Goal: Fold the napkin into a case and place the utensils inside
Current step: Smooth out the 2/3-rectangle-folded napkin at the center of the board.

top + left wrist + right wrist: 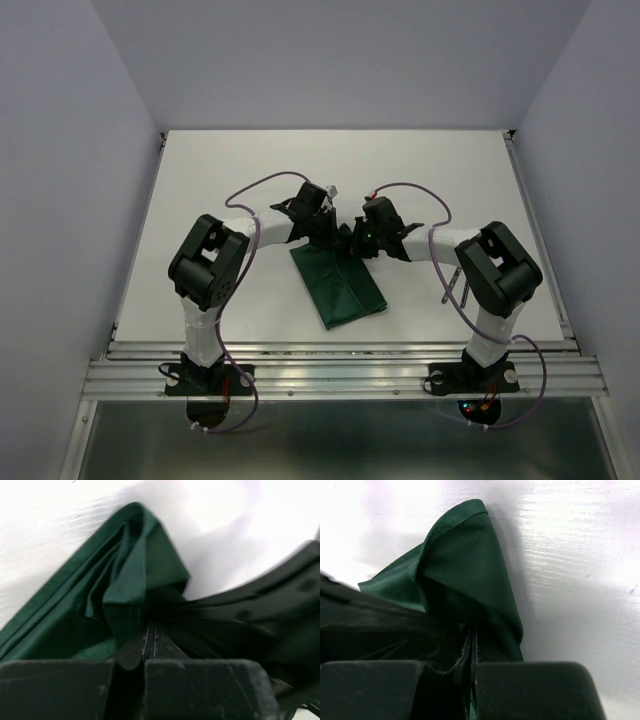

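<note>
A white table [200, 180] seen from above, with two robot arms reaching in from its near edge. The left arm bends toward the middle, where the left gripper [318, 222] sits at the far edge of the napkin [340, 290]. Its wrist view shows the fingers pressed together, pinching a bunched fold of the dark green cloth [125, 580].

The napkin lies folded at the table's centre as a slanted oblong, its far end gathered between the two grippers and its near end flat on the table.

Just right of the left gripper, almost touching it, the right gripper [362, 240] is likewise closed on a raised corner of the cloth [470, 565].

Farther right, the utensils [453, 283] lie on the table, partly hidden by the right arm and well apart from the napkin.
</note>
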`<state>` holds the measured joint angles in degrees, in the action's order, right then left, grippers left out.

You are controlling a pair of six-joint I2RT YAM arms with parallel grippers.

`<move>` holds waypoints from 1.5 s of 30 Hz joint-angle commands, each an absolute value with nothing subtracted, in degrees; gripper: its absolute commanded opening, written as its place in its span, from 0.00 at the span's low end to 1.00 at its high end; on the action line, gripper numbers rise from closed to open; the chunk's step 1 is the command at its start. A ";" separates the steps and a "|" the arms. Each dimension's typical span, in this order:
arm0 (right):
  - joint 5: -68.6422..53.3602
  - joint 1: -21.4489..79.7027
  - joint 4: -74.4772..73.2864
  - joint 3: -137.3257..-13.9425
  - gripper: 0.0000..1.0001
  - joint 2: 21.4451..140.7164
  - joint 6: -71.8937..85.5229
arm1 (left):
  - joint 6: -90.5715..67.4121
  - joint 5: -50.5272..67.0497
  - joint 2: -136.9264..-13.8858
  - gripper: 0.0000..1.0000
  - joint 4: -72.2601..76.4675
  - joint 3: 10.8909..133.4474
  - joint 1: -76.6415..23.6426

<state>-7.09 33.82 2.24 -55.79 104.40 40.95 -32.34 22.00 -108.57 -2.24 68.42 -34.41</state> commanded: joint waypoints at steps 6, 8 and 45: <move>-6.06 34.28 2.72 -56.43 0.01 105.12 41.04 | -30.15 15.13 -108.11 0.00 -5.71 70.14 -34.54; -6.06 34.28 2.73 -56.34 0.01 105.29 41.13 | -30.06 14.07 -107.32 0.00 -6.50 70.05 -34.45; -5.89 34.28 2.37 -55.72 0.01 102.75 40.70 | -30.94 12.57 -106.52 0.00 -4.92 66.88 -33.22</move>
